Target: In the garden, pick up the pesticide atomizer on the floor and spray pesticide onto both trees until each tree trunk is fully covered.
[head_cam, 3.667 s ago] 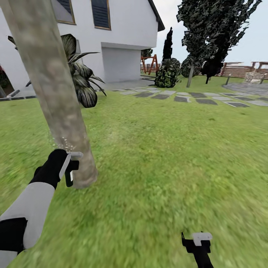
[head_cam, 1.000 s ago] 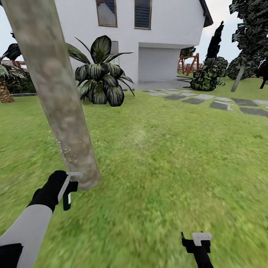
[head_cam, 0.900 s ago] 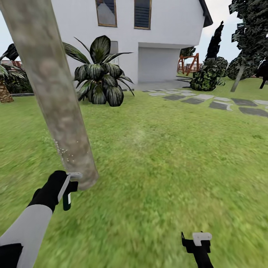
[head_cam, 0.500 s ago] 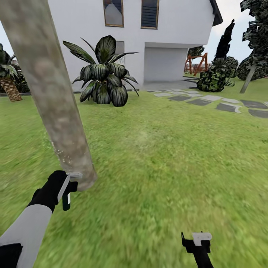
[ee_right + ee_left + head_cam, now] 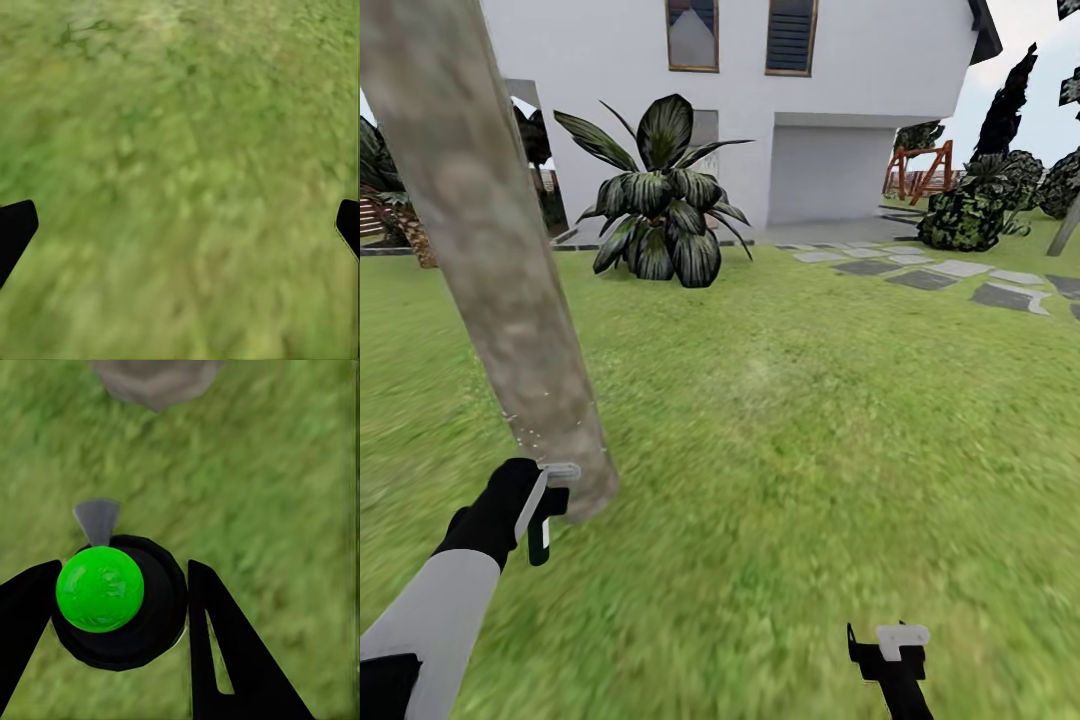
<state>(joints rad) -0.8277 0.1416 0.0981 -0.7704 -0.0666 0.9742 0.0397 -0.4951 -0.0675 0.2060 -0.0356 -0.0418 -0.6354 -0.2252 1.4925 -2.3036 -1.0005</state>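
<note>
A thick mottled grey-brown tree trunk (image 5: 500, 270) leans across the left of the head view, and its base (image 5: 154, 379) also shows in the left wrist view. My left gripper (image 5: 545, 510) is right at the foot of the trunk, shut on the pesticide atomizer (image 5: 120, 604). The atomizer is a small black bottle whose round top (image 5: 99, 589) shows bright green, with a grey nozzle pointing at the trunk. White specks (image 5: 525, 435) dot the bark just above the gripper. My right gripper (image 5: 890, 650) hangs low over the lawn, its fingers (image 5: 15, 232) wide apart with nothing between them.
A white house stands behind, with a broad-leaved plant (image 5: 660, 200) in front of it. Grey stepping stones (image 5: 960, 275) and a dark bush (image 5: 970, 210) lie at the right. A second slim trunk (image 5: 1065, 225) cuts the right edge. A scaly palm (image 5: 400, 215) stands far left. Lawn lies all around.
The whole picture has slid rightward, so the camera has turned left. The trunk's base stays by my left gripper. Both arms hold the same place in the picture over the last second.
</note>
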